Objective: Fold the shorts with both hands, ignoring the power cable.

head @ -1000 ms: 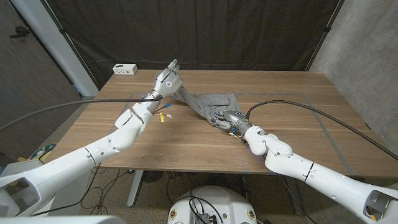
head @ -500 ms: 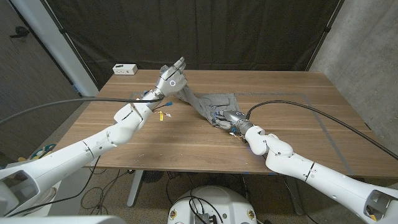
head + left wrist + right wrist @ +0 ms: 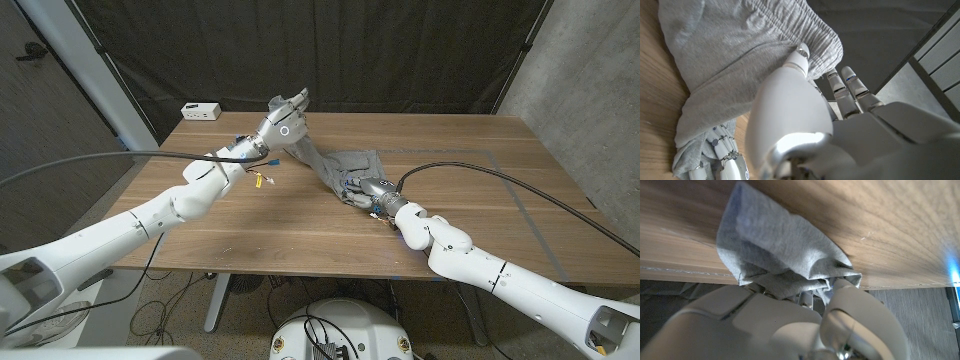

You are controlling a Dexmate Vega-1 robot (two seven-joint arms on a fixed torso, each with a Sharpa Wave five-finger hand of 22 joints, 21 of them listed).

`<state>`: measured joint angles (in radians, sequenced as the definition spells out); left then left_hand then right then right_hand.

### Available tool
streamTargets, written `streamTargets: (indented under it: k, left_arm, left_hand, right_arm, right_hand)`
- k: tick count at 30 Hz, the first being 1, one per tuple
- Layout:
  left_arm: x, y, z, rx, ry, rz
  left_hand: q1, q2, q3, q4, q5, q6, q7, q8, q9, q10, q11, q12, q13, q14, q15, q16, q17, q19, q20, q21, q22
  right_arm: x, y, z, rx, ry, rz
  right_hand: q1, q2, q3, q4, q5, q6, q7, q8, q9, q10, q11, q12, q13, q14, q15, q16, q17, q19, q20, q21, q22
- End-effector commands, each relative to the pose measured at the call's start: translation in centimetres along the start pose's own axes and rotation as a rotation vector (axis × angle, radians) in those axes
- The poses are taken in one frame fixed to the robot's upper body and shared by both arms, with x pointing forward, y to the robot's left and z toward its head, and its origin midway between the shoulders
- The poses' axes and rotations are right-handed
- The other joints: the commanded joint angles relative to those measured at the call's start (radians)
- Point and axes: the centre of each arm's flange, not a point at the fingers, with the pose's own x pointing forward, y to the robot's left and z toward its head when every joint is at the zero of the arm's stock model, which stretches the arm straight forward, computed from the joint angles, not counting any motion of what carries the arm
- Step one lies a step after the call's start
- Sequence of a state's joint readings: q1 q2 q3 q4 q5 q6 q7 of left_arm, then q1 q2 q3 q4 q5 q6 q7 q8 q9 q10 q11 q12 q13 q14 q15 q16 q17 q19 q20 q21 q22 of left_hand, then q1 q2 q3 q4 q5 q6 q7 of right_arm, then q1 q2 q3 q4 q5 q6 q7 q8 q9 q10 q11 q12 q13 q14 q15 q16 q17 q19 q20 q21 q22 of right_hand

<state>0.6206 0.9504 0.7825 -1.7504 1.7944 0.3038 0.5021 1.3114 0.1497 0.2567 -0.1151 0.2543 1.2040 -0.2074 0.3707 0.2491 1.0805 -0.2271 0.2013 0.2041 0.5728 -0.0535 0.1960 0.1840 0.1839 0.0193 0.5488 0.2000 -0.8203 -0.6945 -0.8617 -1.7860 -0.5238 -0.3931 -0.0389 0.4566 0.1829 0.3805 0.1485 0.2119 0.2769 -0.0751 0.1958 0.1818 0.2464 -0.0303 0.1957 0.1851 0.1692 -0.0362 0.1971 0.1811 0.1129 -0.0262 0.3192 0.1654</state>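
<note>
Grey shorts (image 3: 340, 166) lie near the middle of the wooden table (image 3: 300, 225), one end lifted off the surface toward ten o'clock. Left hand (image 3: 284, 115) holds that raised end; the left wrist view shows thumb and fingers (image 3: 850, 87) closed around the elastic waistband, cloth draping away below. Right hand (image 3: 362, 189) sits low on the table at the shorts' near edge, about five o'clock of the garment. Its fingers are open against bunched fabric, as the right wrist view shows (image 3: 790, 265). Cloth hangs loosely between the two hands. Black power cable (image 3: 520, 185) runs from near the right hand toward three o'clock. White box (image 3: 201, 110) at the far left corner, well apart.
</note>
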Motion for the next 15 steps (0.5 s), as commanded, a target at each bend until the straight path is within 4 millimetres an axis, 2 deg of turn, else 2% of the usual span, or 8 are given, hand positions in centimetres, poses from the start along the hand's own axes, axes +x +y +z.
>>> streamTargets:
  k: [1, 15]
  left_arm:
    - [1.2, 0.1, -0.6, 0.049, -0.071, 0.066]
    - [2.8, 0.8, -0.7, 0.067, -0.13, 0.133]
  left_hand:
    - [0.002, -0.007, 0.007, 0.006, 0.007, -0.005, -0.001, 0.007, 0.003, 0.002, 0.002, -0.002, 0.002, 0.006, -0.17, -0.002, 0.002, 0.005, -0.008, 0.005, 0.003]
    - [0.004, -0.007, 0.009, 0.005, 0.014, -0.011, -0.001, 0.014, 0.007, 0.002, 0.002, -0.004, 0.001, 0.007, -0.171, -0.004, 0.002, 0.006, -0.01, 0.007, 0.003]
  right_arm:
    - [0.0, 0.5, 0.0, 0.014, -0.006, 0.002]
    - [-0.1, 0.8, 0.1, 0.024, -0.012, -0.007]
  right_hand:
    - [-0.011, 0.0, 0.007, 0.0, 0.005, 0.011, 0.001, -0.003, 0.002, 0.004, -0.006, 0.0, 0.004, 0.002, -0.057, -0.002, 0.004, 0.013, 0.0, -0.003, 0.005]
    - [-0.013, -0.003, 0.012, -0.002, 0.004, 0.014, -0.004, -0.003, 0.002, 0.003, -0.004, -0.001, 0.004, 0.002, -0.056, -0.003, 0.003, 0.015, 0.001, -0.008, 0.005]
